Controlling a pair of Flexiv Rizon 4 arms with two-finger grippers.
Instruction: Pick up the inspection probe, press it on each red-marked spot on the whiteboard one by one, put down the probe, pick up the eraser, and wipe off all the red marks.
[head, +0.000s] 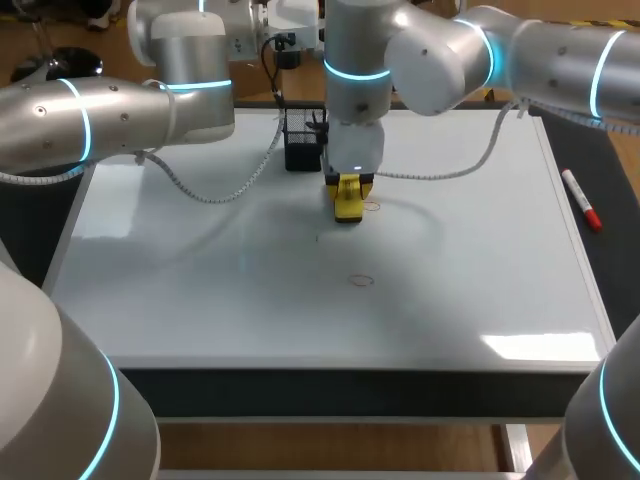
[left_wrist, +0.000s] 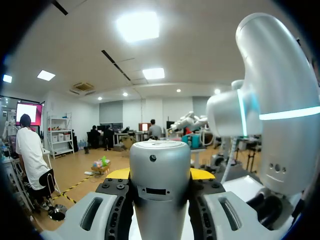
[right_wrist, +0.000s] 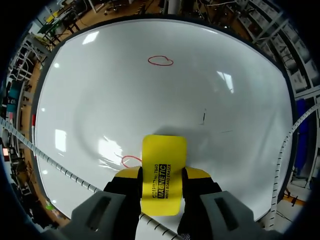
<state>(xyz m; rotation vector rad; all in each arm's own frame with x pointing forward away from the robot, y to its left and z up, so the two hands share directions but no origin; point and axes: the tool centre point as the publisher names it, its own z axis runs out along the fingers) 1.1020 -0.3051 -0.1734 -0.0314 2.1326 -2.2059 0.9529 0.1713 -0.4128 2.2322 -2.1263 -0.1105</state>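
Note:
My right gripper (head: 348, 192) is shut on a yellow eraser (head: 348, 205), held low over the middle of the whiteboard (head: 200, 290). In the right wrist view the eraser (right_wrist: 164, 170) sits between the gripper's (right_wrist: 164, 176) yellow tips. A red loop mark (right_wrist: 131, 161) lies right beside the eraser, and a second red mark (right_wrist: 160, 61) lies farther ahead. The head view shows both marks, one (head: 373, 207) by the eraser and one (head: 361, 281) nearer the front. My left gripper (left_wrist: 160, 176) is raised off the board, facing the room. It is shut on the grey cylindrical probe (left_wrist: 160, 162).
A black holder (head: 302, 140) stands at the board's far edge, just behind the right gripper. A red marker pen (head: 581, 200) lies on the dark strip right of the board. Coiled cables (head: 215, 195) hang over the board's back part.

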